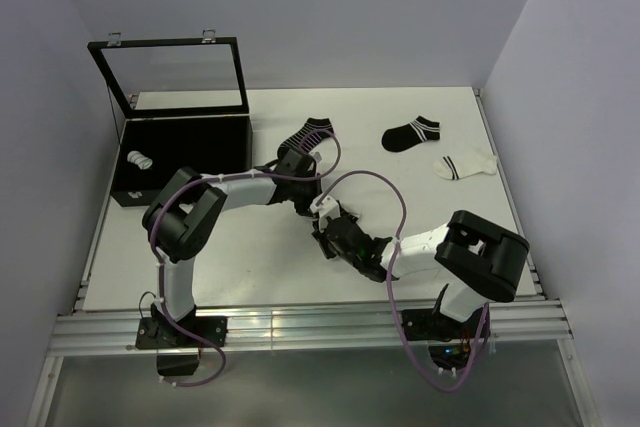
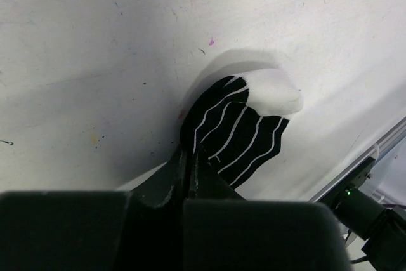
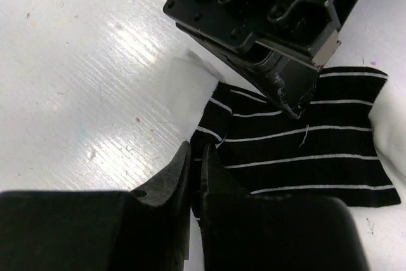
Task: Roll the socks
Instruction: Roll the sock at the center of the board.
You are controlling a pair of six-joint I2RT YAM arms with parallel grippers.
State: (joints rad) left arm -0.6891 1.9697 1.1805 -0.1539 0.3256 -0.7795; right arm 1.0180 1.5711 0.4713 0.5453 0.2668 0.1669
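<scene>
Left wrist view first: left gripper (image 2: 190, 160) clenched, jaws pressed together on one end of a held sock (image 2: 231, 134), black with thin white stripes, white toe at the far end, resting on a scuffed white table (image 2: 95, 61). Right wrist view next: right gripper (image 3: 195, 163) likewise clenched, nipping a corner of that held sock at its near edge, the cloth spread flat; tip of the left gripper pinching the sock's far edge. Overhead view last: open black case (image 1: 200, 142) at the far left of the table, lid (image 1: 170, 44) raised, one rolled sock (image 1: 140, 160) inside. Just right of the case, a dark striped sock (image 1: 310, 132) lying flat, partly under the left arm. Farther right of the case, well apart from it, a black sock (image 1: 411, 134), then a white sock (image 1: 465, 164), both flat. Right of the case and nearer the arm bases, both grippers meeting tip to tip, hiding the held sock beneath.
</scene>
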